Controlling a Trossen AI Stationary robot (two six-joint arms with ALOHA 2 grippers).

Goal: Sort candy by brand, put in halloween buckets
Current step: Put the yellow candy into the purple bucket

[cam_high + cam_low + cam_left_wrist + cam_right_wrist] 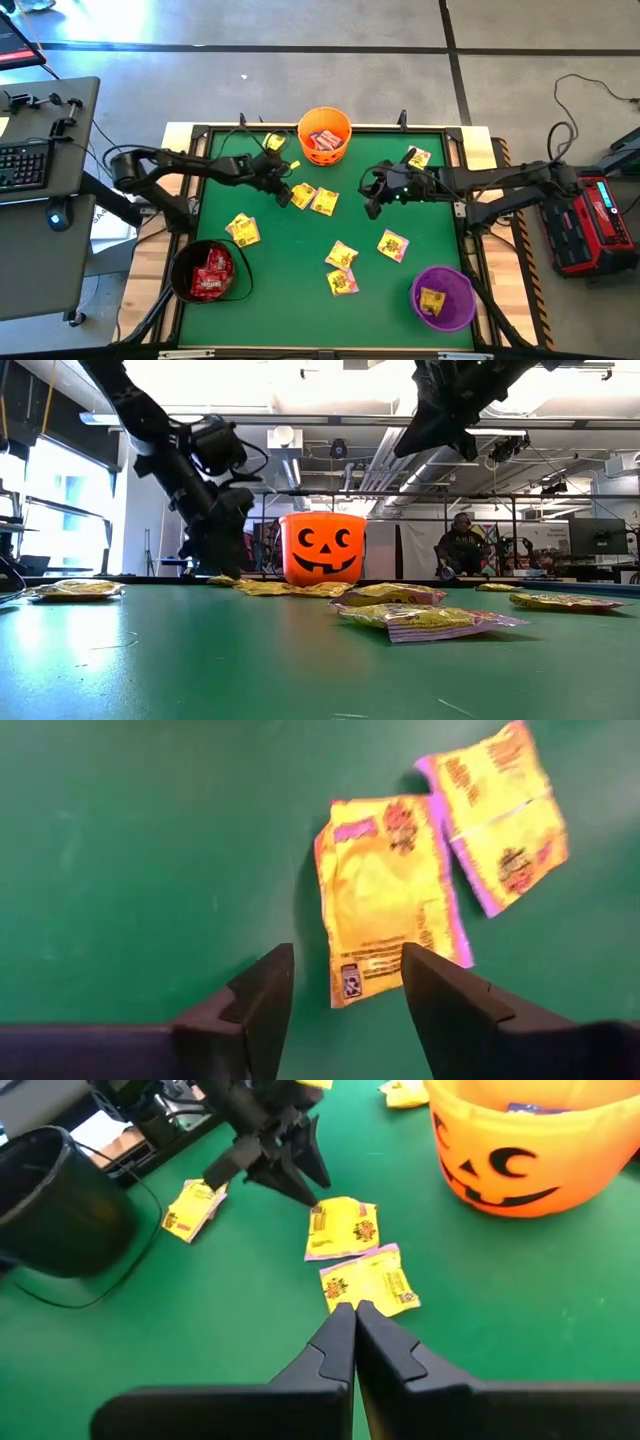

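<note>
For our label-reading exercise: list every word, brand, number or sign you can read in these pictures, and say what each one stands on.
None can be read.
Yellow candy packets: print and a small code patch, too blurred to read.
Red packets in the black bucket: too small.
Orange bucket: only a cut-out face, no text.
Red case beside the table: marking too small.

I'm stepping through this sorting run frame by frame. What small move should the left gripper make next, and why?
Probably lower the left gripper straight down and close. Its fingers are open with the near edge of a yellow candy packet lying flat between them on the green table. The right gripper is shut and holds nothing.
</note>
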